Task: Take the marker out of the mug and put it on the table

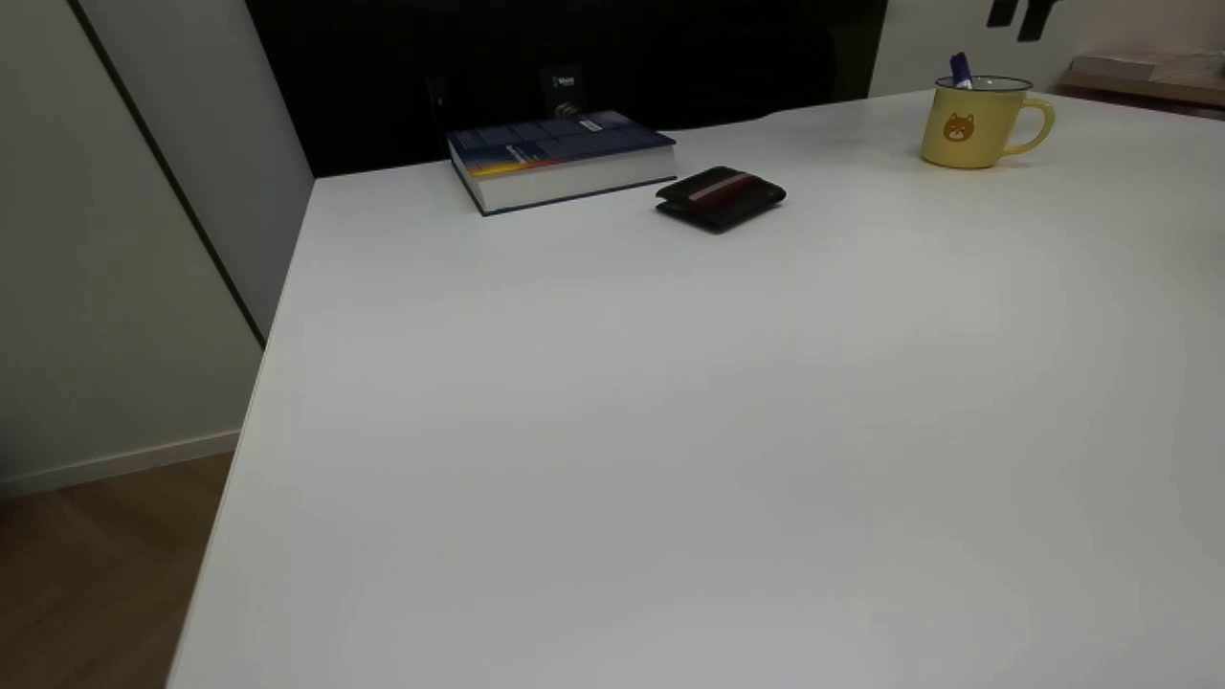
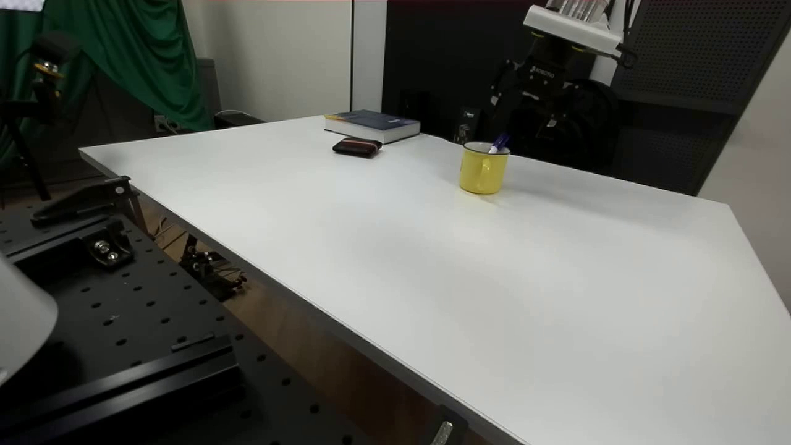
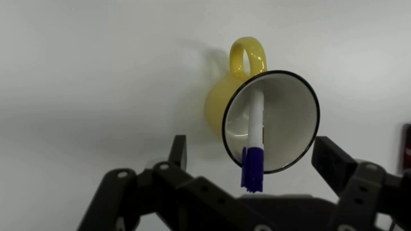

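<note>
The yellow mug (image 1: 989,134) stands upright on the white table (image 1: 670,431); it shows in an exterior view (image 2: 474,170) and the wrist view (image 3: 216,107). The marker (image 3: 256,128) leans inside it, white body down, blue-purple cap sticking out past the rim; the cap shows in both exterior views (image 1: 961,70) (image 2: 500,142). My gripper (image 3: 252,152) is open and empty, above the mug. In the wrist view the cap lies between the two spread fingers without touching them. The gripper (image 2: 522,114) hangs above the mug's level in an exterior view; only fingertips (image 1: 1019,15) show in an exterior view.
A black wallet (image 1: 723,199) with a red stripe lies on the table, near a thick blue book (image 1: 574,158). Both show in an exterior view, wallet (image 2: 357,146) and book (image 2: 372,125). The mug stands near the table edge by a dark panel.
</note>
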